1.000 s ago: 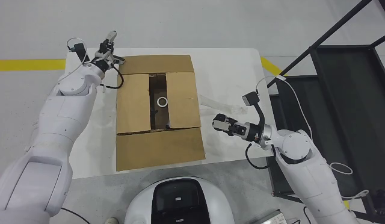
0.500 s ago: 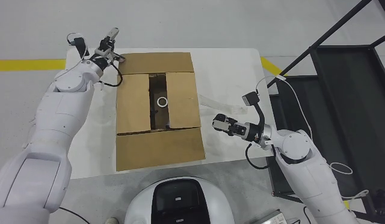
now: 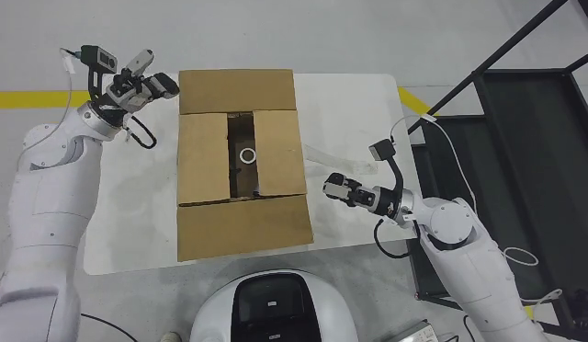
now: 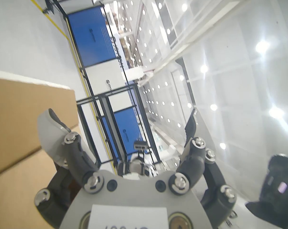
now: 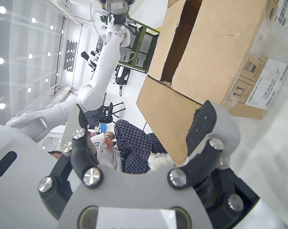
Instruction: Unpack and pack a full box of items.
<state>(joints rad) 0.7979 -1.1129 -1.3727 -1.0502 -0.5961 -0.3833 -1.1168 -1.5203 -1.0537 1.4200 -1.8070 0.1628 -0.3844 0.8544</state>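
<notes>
The cardboard box (image 3: pixel 280 158) stands mid-table with its far and near flaps folded out. Its two side flaps lie nearly flat, leaving a dark gap (image 3: pixel 242 149) where a white ring (image 3: pixel 246 155) shows inside. My left gripper (image 3: pixel 163 85) hovers open just off the box's far left corner. In the left wrist view the gripper (image 4: pixel 120 125) holds nothing, with the box's cardboard (image 4: pixel 19 125) beside one finger. My right gripper (image 3: pixel 331 188) hovers open well above the table at the box's right side. The right wrist view has that gripper (image 5: pixel 141 120) empty, facing the box (image 5: pixel 206 48).
A clear plastic wrapper (image 3: pixel 344 158) lies on the white table (image 3: pixel 349 103) between the box and my right arm. A black metal rack (image 3: pixel 514 112) stands off the table's right edge. A yellow floor line (image 3: pixel 37 98) runs behind the table's left side.
My left arm has swung outward to the left, away from the box's far corner. The far flap now lies folded out farther. The right arm has stayed where it was.
</notes>
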